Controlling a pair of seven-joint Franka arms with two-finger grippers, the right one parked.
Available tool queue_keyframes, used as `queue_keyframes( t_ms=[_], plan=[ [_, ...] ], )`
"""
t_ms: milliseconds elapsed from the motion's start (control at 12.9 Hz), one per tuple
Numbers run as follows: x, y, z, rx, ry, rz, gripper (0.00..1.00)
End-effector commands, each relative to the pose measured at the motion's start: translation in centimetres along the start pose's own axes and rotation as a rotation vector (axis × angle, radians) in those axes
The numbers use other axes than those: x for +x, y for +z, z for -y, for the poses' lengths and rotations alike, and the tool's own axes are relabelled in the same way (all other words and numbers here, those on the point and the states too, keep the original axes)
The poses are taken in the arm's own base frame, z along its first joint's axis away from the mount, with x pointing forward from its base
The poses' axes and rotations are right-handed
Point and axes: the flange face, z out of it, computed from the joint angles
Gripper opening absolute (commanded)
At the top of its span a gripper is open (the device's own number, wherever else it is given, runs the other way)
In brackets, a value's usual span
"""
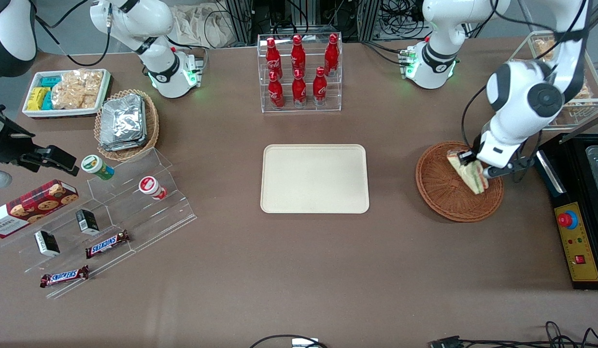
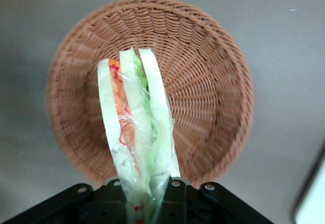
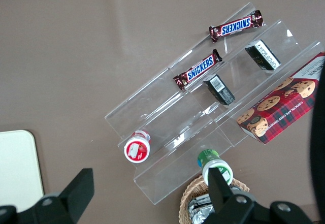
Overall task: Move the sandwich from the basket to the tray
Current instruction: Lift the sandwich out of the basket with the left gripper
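- The sandwich (image 1: 468, 173) is gripped by the pincer (image 1: 474, 164), which is clamped onto one end of the wedge; in the wrist view the wrapped slices (image 2: 134, 132) are seen pinched between the two black fingers (image 2: 175, 198).
- The sandwich is held over the basket (image 1: 444, 193), tilted, with its free end pointing down toward the woven floor. Whether it is fully clear of the weave cannot be told from the front view; in the wrist view the basket (image 2: 213, 107) appears below it and holds nothing else.
- The pick-up is judged done or nearly done. The carry across the surface (image 1: 299, 270) and the set-down are left.
- The tray (image 1: 314, 179) lies well apart from the basket, toward the middle of the surface, and nothing is seen on it.
- The pincer's fingertips are hidden by the sandwich and the arm's body in the front view, but show at the bottom of the wrist view.
- A pale corner at the rim of the wrist view cannot be identified.
- How firmly the clear wrap is caught cannot be made out.
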Motion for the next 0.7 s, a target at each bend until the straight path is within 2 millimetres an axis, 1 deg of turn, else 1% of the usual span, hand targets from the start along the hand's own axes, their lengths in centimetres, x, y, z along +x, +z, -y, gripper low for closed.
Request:
queue_keyframes(
  t_ms=[0, 78, 155, 233, 311, 388, 466, 544, 621],
  plan=[
    [0.1, -11.1, -2.9, 0.043, 0.065, 0.012, 0.0],
    [0.1, -14.7, -4.1, 0.05, 0.092, 0.022, 0.0],
    [0.4, -17.7, -5.0, 0.044, 0.159, 0.025, 0.0],
    [0.6, -19.7, -5.6, 0.036, 0.237, 0.017, 0.0],
    [0.4, -21.5, -7.8, 0.027, 0.315, 0.0, 0.0],
    [-0.8, -22.7, -11.5, 0.037, 0.394, -0.003, 0.0],
    [-1.5, -23.5, -15.0, 0.035, 0.453, -0.008, 0.0],
    [-2.6, -24.2, -18.5, 0.026, 0.511, -0.01, 0.0],
    [-3.6, -24.5, -22.0, 0.003, 0.522, -0.006, 0.0]
  ],
)
